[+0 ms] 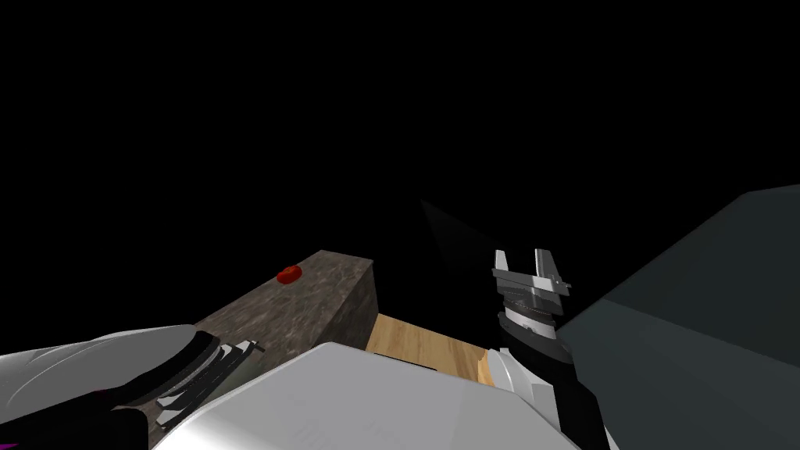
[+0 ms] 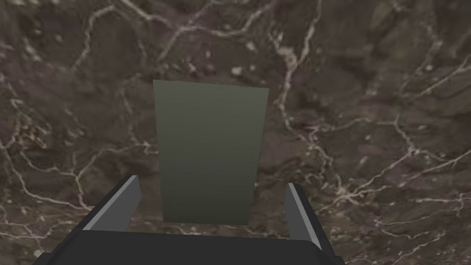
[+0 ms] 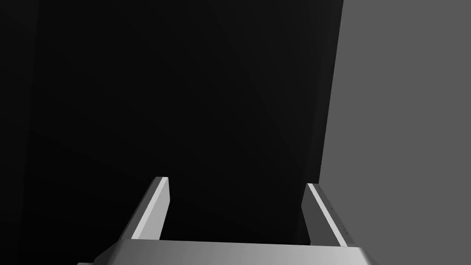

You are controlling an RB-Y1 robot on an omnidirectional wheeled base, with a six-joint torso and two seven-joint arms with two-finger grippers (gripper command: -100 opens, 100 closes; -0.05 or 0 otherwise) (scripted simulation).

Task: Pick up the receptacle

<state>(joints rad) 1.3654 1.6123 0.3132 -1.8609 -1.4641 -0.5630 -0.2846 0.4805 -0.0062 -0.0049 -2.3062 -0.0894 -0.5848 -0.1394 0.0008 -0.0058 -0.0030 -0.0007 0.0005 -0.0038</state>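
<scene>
Lower left in the head view, the left gripper [image 2: 212, 181], spread, straddles the olive-grey receptacle [image 2: 209, 152]; it should close squarely.

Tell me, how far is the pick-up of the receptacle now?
Done: the left gripper is open, lined up on the olive receptacle on the marble counter. In hand: the approach; nothing gripped yet. Left: shut on it and lift. The right gripper is open too.

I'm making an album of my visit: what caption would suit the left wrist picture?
Open left claw lined up on an olive-grey receptacle standing on a dark veined counter.
</scene>
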